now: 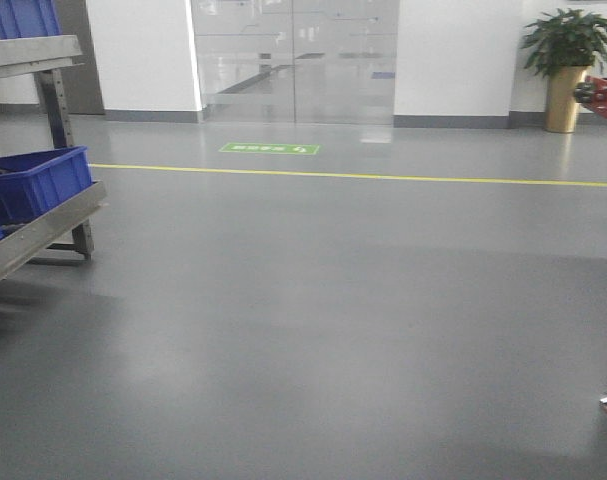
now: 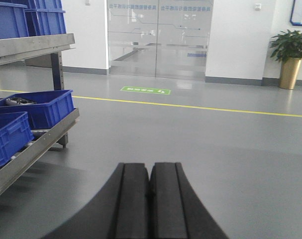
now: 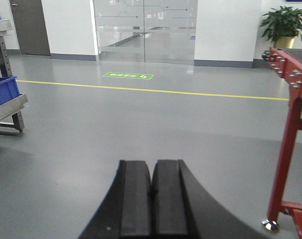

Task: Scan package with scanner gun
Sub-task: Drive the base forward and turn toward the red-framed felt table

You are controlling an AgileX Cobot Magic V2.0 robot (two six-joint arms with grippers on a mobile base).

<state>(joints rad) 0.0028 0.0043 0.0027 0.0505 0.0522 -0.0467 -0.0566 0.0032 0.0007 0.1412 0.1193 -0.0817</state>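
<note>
The package and the scanner gun are out of view in every frame. My left gripper [image 2: 150, 167] is shut, its two black fingers pressed together with nothing between them, pointing out over bare grey floor. My right gripper [image 3: 151, 164] is likewise shut and empty, aimed across the floor toward the glass doors [image 3: 145, 30]. Neither gripper appears in the front-facing view.
A metal rack [image 2: 39, 144] with blue bins [image 2: 41, 107] stands on the left; it is also in the front view as rack [image 1: 43, 225] with a blue bin [image 1: 38, 180]. A red metal frame [image 3: 290, 129] stands at right. A yellow floor line [image 1: 363, 176] crosses ahead; a potted plant [image 1: 566, 60] stands far right.
</note>
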